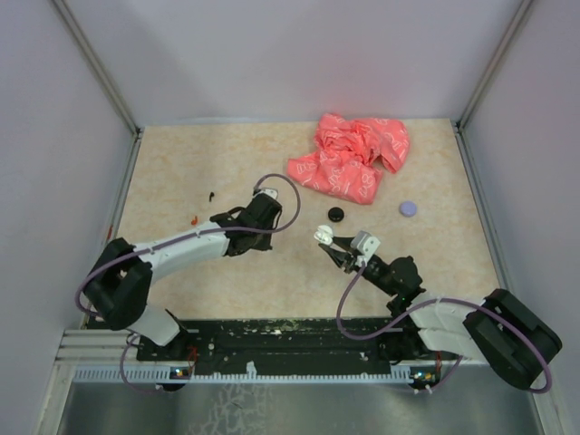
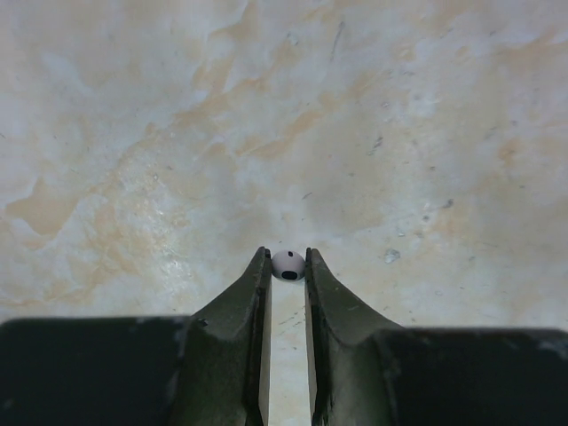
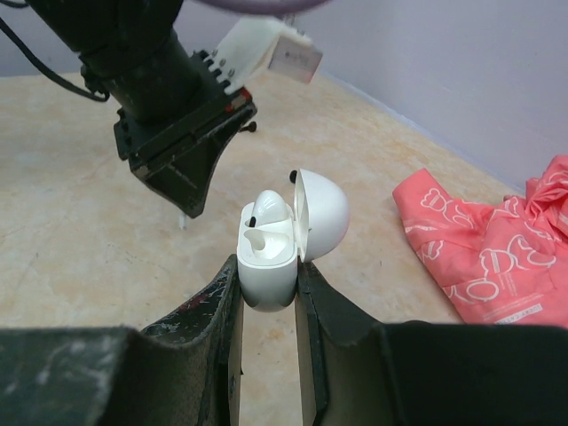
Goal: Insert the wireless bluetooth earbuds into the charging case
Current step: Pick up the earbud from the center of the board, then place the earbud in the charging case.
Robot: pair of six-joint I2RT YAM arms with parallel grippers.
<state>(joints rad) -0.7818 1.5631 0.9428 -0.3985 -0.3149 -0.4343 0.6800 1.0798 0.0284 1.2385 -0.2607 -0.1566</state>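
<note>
One white earbud (image 2: 287, 264) with a black spot is pinched between the tips of my left gripper (image 2: 287, 259), just above the tabletop. In the top view that gripper (image 1: 243, 237) points down, left of the case. The white charging case (image 3: 271, 266) has its lid (image 3: 324, 213) swung open to the right. My right gripper (image 3: 267, 266) is shut on the case body and holds it upright. A second white earbud (image 3: 271, 209) sits in the case's far slot, and the near slot is empty. From above, the case (image 1: 323, 234) shows at the tip of the right gripper (image 1: 333, 245).
A crumpled pink cloth (image 1: 352, 156) lies at the back right. A black disc (image 1: 336, 214) and a pale purple disc (image 1: 408, 208) rest on the table near it. Tiny dark (image 1: 210, 194) and reddish (image 1: 195, 219) bits lie at the left. Walls enclose three sides.
</note>
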